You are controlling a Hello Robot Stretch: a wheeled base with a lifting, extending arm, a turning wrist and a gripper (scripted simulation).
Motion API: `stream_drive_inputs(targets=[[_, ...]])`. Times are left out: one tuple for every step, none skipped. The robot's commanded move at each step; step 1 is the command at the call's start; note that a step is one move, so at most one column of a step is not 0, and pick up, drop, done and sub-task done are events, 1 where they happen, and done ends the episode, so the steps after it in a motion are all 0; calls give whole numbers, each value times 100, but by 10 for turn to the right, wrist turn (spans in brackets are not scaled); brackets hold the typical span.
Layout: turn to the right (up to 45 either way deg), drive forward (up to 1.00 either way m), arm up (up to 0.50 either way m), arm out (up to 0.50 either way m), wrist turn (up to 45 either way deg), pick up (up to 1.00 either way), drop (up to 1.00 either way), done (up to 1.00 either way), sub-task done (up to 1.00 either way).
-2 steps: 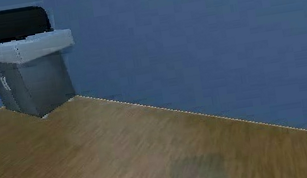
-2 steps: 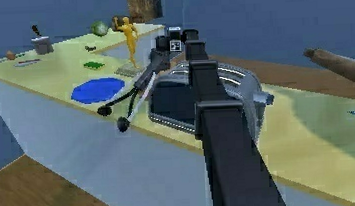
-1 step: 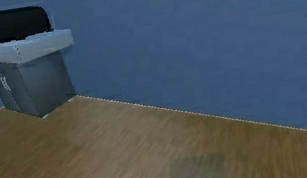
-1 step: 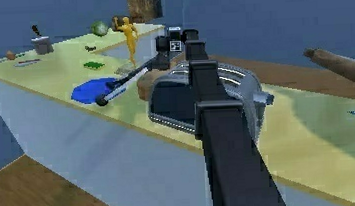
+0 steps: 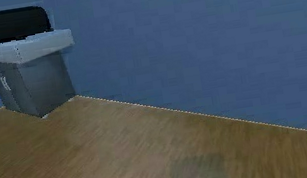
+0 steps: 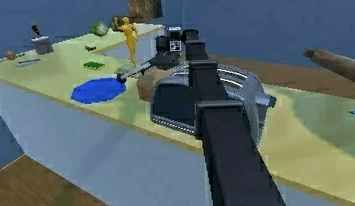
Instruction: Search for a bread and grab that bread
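Where the dark arm (image 6: pixel 227 139) reaches across the pale desk (image 6: pixel 54 74), the hand (image 6: pixel 132 70) is seen near a silver toaster (image 6: pixel 210 95). Whether its fingers are spread or pressed together cannot be told, nor whether anything is held. A brown, rounded bread (image 6: pixel 148 86) is found on the desk between the blue plate (image 6: pixel 95 91) and the toaster, close by the hand. A yellow figurine (image 6: pixel 129 35) is set farther back.

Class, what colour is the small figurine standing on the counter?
Golden yellow: the figurine is seen best in the arm side view.
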Motion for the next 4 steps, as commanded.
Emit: stream_drive_inputs(targets=[[0,0,0,0,240,0,0,0,0],[0,0,-8,0,0,0,0,0,0],[0,0,0,0,0,100,0,0,0],[0,0,8,0,0,0,0,0,0]])
